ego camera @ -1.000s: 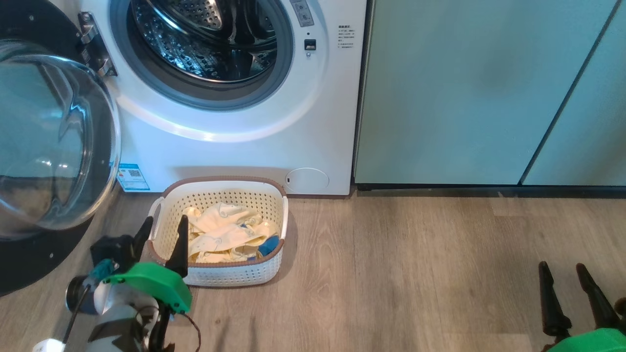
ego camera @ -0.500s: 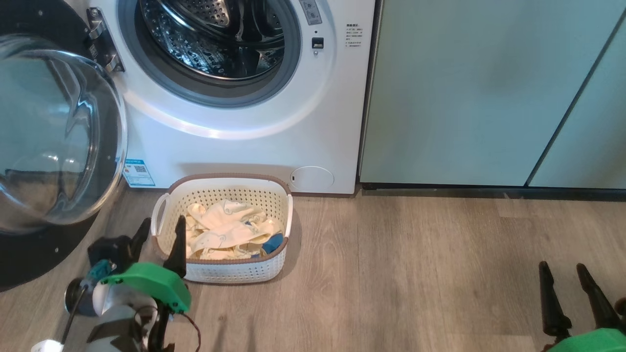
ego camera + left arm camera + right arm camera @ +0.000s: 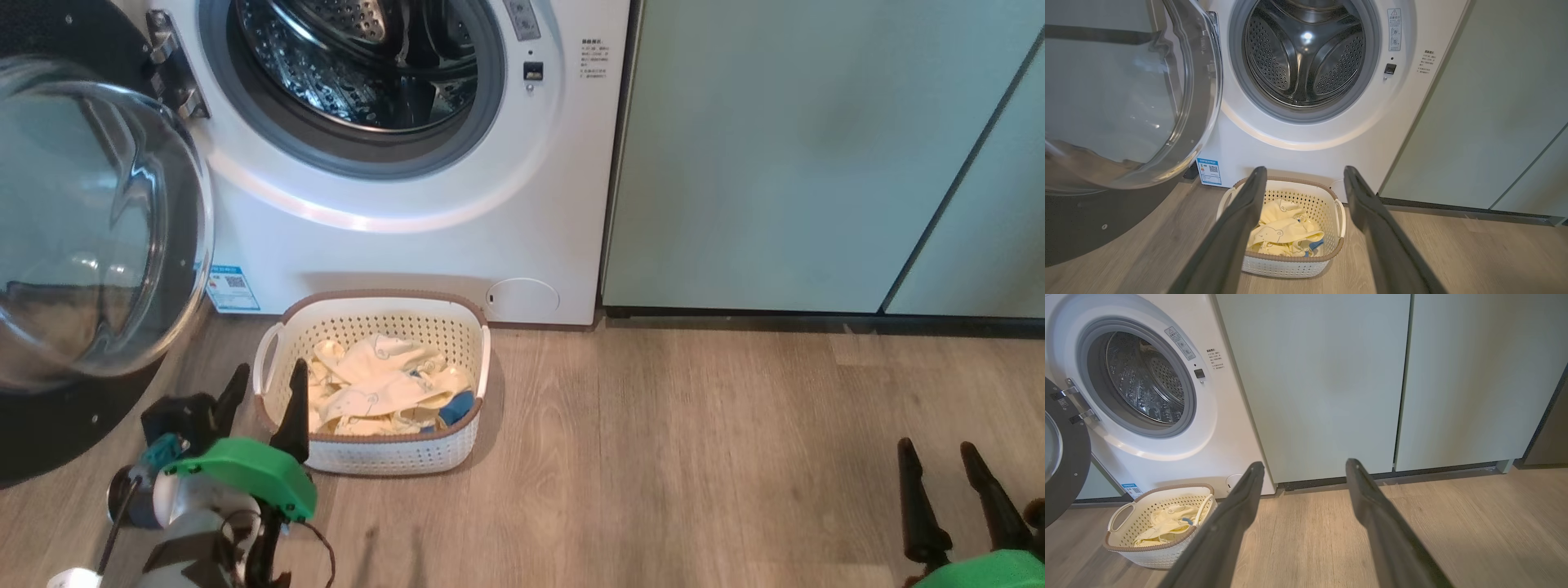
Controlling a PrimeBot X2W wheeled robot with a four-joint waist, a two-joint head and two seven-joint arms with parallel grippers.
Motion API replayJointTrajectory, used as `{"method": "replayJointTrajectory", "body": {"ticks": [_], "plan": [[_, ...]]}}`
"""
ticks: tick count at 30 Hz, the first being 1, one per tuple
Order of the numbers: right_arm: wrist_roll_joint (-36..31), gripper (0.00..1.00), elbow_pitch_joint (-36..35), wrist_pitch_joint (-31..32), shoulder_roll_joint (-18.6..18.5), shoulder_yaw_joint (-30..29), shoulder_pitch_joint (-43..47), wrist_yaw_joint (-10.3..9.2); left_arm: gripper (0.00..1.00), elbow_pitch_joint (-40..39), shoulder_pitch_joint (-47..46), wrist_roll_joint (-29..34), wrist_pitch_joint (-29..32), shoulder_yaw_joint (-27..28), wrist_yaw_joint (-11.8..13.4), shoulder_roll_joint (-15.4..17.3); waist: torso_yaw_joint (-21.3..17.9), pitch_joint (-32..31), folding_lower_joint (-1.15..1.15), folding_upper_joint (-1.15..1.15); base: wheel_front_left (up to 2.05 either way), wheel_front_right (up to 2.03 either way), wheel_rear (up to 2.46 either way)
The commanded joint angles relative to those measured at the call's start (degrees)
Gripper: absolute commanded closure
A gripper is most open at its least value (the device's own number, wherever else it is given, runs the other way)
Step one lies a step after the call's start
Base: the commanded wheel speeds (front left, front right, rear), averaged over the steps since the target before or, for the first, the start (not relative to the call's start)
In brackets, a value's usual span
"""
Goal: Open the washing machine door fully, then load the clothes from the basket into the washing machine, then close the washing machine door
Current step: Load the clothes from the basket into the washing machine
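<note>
On floor, head view: one basket [image 3: 392,453] just before one washing machine [image 3: 506,245], holding several cream clothes [image 3: 375,388] and one blue piece [image 3: 457,406]. One washing machine door [image 3: 90,220] stands open, left. Left gripper [image 3: 270,369] open, empty, at basket's left end. Right gripper [image 3: 936,447] open, empty, well apart.
Left wrist view: one blue label sticker [image 3: 1209,171], print unreadable.
Right wrist view: two green cabinet panels [image 3: 1323,384].

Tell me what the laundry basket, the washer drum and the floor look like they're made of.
Basket: probably moulded plastic, matt cream-white, with even rows of small holes and a brown rim.
Drum: looks like stainless steel, shiny and perforated, catching bright reflections.
Floor: wood-look planks, matt grey-brown with grain lines; whether real wood or laminate cannot be told.
</note>
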Motion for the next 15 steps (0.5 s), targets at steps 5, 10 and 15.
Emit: {"method": "replayJointTrajectory", "body": {"ticks": [5,10,15], "plan": [[-0.45,0.00,-1.66,-0.56,-0.72,0.82,-1.17,0.01,0.00,-1.97,-3.13,-0.58,-0.36,1.87,-0.04,1.86,0.16,0.18,0.00,0.00,1.82,-1.82,0.00],[-0.37,0.00,-1.63,-0.56,-0.63,0.83,-1.12,0.01,0.00,-1.78,-3.35,-0.48,-0.36,2.08,-0.04,1.93,0.32,0.33,0.00,0.00,2.13,-2.13,0.00],[-0.30,0.00,-1.68,-0.56,-0.54,0.87,-1.15,0.01,0.00,-2.08,-3.48,0.02,-0.36,2.88,0.09,1.95,0.43,0.55,0.00,0.00,2.10,-2.10,0.00]]}}
